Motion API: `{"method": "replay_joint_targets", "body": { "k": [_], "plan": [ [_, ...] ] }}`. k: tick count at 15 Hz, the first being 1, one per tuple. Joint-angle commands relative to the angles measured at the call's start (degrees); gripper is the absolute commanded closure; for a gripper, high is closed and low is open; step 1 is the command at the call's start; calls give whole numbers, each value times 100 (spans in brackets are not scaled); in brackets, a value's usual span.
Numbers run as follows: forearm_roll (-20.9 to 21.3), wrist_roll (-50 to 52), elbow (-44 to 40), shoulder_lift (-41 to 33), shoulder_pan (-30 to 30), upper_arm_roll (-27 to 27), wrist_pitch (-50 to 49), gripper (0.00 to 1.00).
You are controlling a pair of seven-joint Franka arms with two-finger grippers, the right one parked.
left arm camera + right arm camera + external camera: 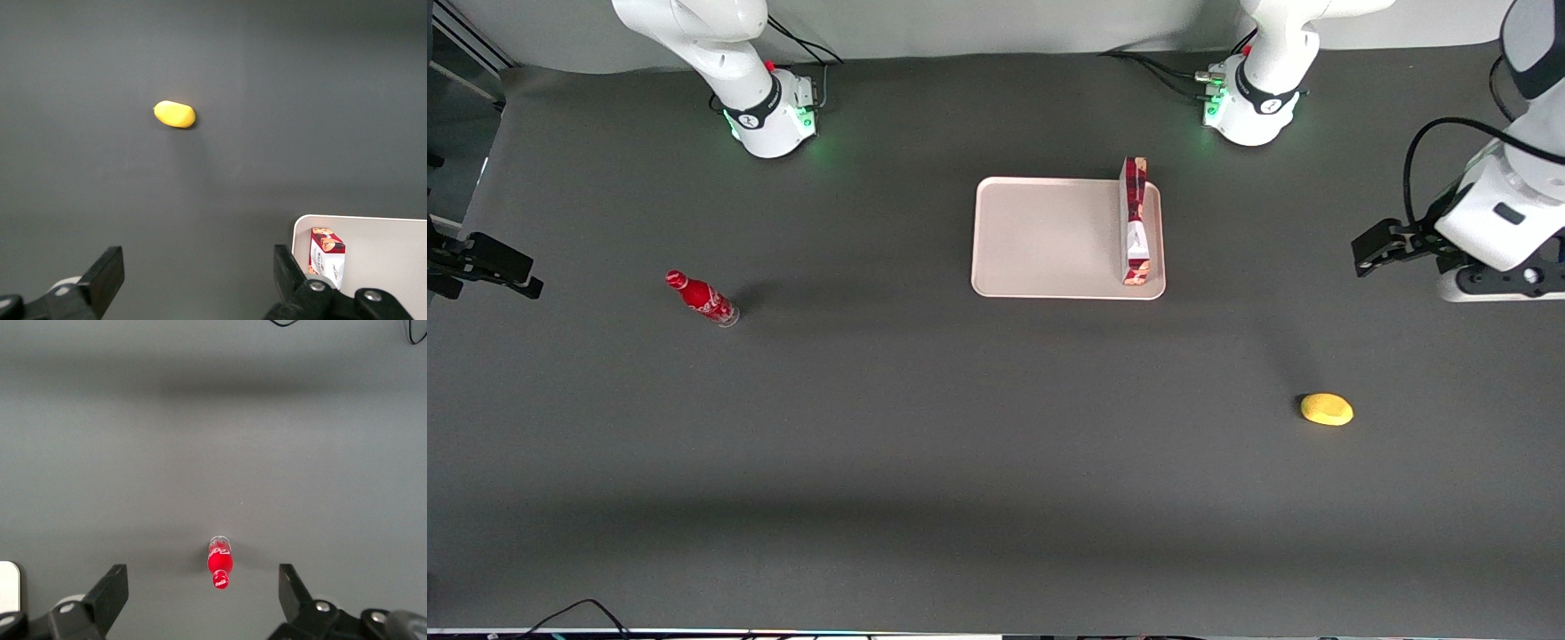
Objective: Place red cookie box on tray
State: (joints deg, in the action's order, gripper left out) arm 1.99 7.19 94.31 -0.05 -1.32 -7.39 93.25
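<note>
Standing red cookie box [1136, 222] along tray [1049, 238] edge, fingers [105, 273] spread

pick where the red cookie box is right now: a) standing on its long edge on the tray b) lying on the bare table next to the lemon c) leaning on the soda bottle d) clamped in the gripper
a: the red cookie box stands on its long edge on the tray, near the side toward the working arm, while the gripper hangs open and empty, off the tray.
</note>
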Motion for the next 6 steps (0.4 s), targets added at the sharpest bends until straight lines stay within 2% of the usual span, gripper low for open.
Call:
{"method": "replay_joint_targets", "body": {
  "k": [1,6],
  "plan": [
    [21,-77,174,-486,-202,-70,-185,0],
    [-76,-95,106,-461,-238,-17,-176,0]
  ]
}}
